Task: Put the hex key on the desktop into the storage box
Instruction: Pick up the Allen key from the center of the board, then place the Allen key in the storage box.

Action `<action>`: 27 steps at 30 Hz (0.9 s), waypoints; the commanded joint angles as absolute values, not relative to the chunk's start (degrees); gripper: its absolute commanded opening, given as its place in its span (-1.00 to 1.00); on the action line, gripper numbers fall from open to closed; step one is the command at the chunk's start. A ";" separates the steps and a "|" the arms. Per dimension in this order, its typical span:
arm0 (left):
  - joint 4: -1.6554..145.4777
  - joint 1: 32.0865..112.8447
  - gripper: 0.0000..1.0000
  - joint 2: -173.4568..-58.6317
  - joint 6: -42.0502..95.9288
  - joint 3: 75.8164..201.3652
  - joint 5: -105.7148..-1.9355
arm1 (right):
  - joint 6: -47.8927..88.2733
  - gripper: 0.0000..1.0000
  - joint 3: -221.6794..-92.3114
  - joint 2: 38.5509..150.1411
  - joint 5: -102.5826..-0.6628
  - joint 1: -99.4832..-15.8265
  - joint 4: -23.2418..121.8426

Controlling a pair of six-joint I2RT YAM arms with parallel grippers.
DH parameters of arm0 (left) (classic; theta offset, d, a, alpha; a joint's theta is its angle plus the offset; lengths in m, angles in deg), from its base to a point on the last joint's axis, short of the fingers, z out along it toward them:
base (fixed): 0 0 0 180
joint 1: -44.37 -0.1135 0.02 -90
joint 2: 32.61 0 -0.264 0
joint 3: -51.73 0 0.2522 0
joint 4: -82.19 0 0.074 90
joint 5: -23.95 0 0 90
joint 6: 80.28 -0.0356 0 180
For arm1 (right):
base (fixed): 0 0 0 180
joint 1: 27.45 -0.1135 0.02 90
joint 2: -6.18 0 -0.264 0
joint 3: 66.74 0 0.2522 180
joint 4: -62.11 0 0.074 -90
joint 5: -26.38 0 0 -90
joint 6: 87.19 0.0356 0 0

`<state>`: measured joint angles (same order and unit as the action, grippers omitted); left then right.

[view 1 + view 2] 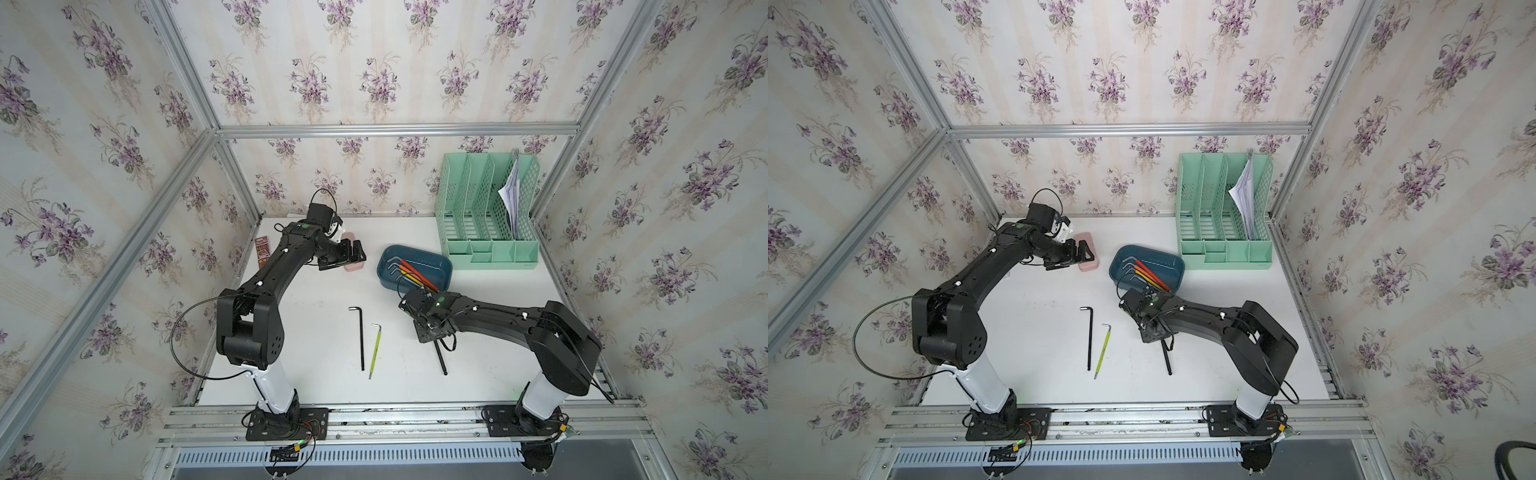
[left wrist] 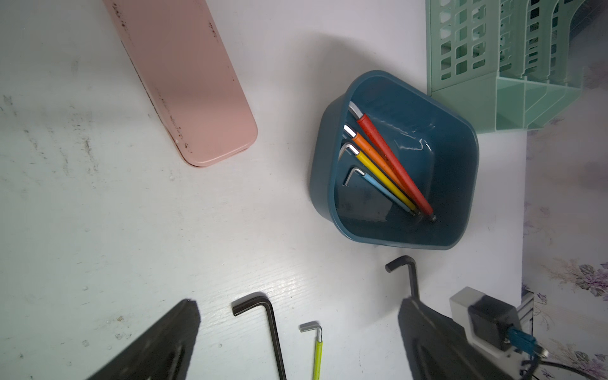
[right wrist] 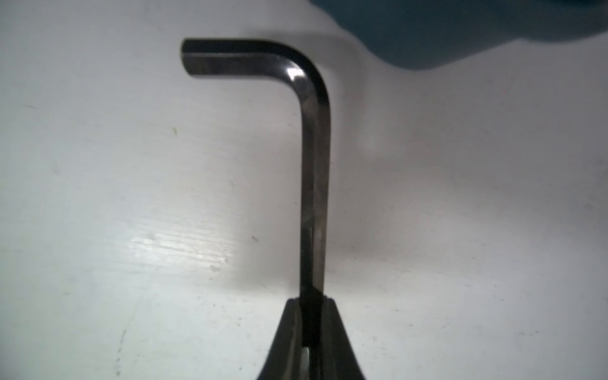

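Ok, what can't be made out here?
- Right gripper: jaws hidden under its wrist in both top views.
- Held hex key: long end covered by the gripper in the right wrist view.
- Storage box: blurred, cut by the edge there.
- Papers: print too small.

No text can be read; the small marks on the pink case [image 2: 197,82] near the storage box [image 2: 320,184] are too blurred.

Dark glossy metal hex key [image 3: 314,164], scuffed matt white desktop [image 3: 98,197], smooth teal plastic storage box [image 2: 322,184]
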<state>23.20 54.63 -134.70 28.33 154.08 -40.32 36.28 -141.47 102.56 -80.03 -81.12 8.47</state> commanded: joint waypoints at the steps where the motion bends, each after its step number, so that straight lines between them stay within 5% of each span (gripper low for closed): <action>1: 23.44 54.63 0.98 -134.83 28.18 154.34 -40.35 | 34.36 -1.00 -142.49 100.70 -82.61 -81.22 8.09; 27: 23.68 53.85 0.99 -134.21 28.09 154.05 -40.97 | 5.69 -1.00 -163.50 106.66 -80.41 -70.04 15.79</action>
<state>23.20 54.02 -134.48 28.31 154.08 -40.58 11.73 -161.58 105.75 -81.99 -71.02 11.92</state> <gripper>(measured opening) 0.992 0.123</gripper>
